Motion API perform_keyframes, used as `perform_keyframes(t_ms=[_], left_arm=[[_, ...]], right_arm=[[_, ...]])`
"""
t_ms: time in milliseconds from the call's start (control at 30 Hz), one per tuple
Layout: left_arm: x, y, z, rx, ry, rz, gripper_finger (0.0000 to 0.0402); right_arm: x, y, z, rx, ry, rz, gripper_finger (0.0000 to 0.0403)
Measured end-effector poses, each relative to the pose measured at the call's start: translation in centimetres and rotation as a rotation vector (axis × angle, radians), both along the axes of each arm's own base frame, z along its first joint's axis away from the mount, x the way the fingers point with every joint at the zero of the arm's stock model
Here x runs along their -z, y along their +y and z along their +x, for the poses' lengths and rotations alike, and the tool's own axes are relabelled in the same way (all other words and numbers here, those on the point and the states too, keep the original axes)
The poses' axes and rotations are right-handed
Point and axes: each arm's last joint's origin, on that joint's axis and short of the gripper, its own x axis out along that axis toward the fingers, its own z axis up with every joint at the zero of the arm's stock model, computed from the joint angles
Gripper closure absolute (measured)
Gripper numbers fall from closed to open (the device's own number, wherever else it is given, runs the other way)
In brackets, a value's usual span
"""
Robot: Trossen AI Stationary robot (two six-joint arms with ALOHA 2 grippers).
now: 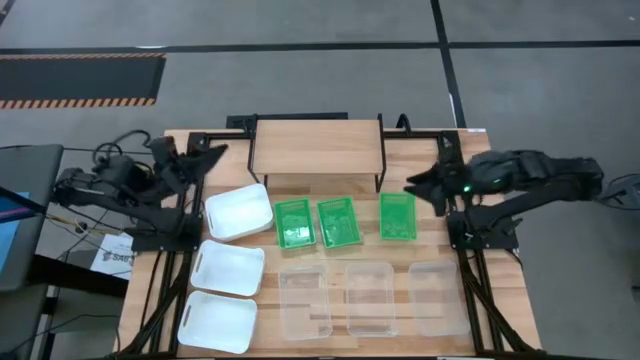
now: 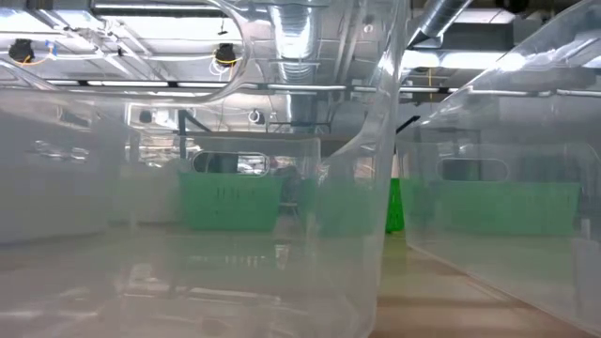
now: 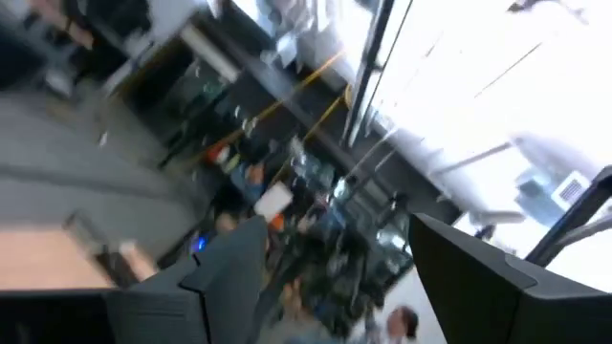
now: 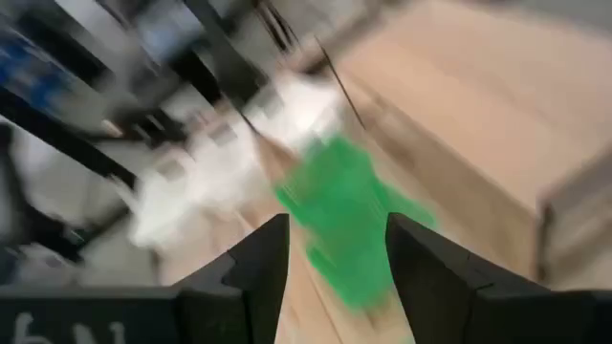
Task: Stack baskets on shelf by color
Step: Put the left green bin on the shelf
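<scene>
The shelf (image 1: 315, 148) stands at the table's far middle on thin black legs. In front of it three green baskets (image 1: 338, 222) sit in a row on their bottoms. Three white baskets (image 1: 228, 267) run down the left side, and three clear baskets (image 1: 372, 298) line the near edge. The low view looks through a clear basket (image 2: 282, 235) at the green ones (image 2: 230, 202). My left gripper (image 1: 212, 152) (image 3: 335, 225) is open, raised at the shelf's left end. My right gripper (image 1: 412, 185) (image 4: 337, 220) is open, raised at the shelf's right end, above the green baskets (image 4: 349, 215).
Black frame rails (image 1: 160, 290) run along the table's left and right sides under the arms. Bare wood shows between the green row and the clear row, and on the shelf's top. A paper sheet (image 1: 112, 255) lies off the table's left edge.
</scene>
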Motion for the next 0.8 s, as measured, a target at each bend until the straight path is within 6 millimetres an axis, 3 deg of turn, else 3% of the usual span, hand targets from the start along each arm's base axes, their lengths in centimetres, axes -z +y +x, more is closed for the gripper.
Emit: perform_keyframes(t_ms=[200, 400, 533, 667, 800], left_arm=[[0.7, 0.5, 0.1, -0.132, 0.123, 0.001, 0.0155], [3.1, 0.3, 2.0, -0.128, 0.421, -0.039, 0.0155], [5.0, 0.1, 4.3, -0.014, 0.550, -0.101, 0.0155], [3.8, -0.2, 7.4, 0.194, 0.407, -0.013, 0.0155], [0.4, 0.2, 9.0, 0.242, 0.007, 0.172, 0.0155]], right_arm=[[2.9, -0.4, 1.9, 0.135, 0.275, 0.107, 0.0202], [3.2, -2.0, 2.2, 0.263, 0.291, 0.157, 0.0202], [2.8, -3.5, 2.4, 0.311, 0.241, 0.112, 0.0202], [1.2, -4.1, 3.6, 0.169, 0.080, 0.031, 0.0202], [-0.1, -3.4, 4.6, 0.033, -0.075, 0.041, 0.0202]])
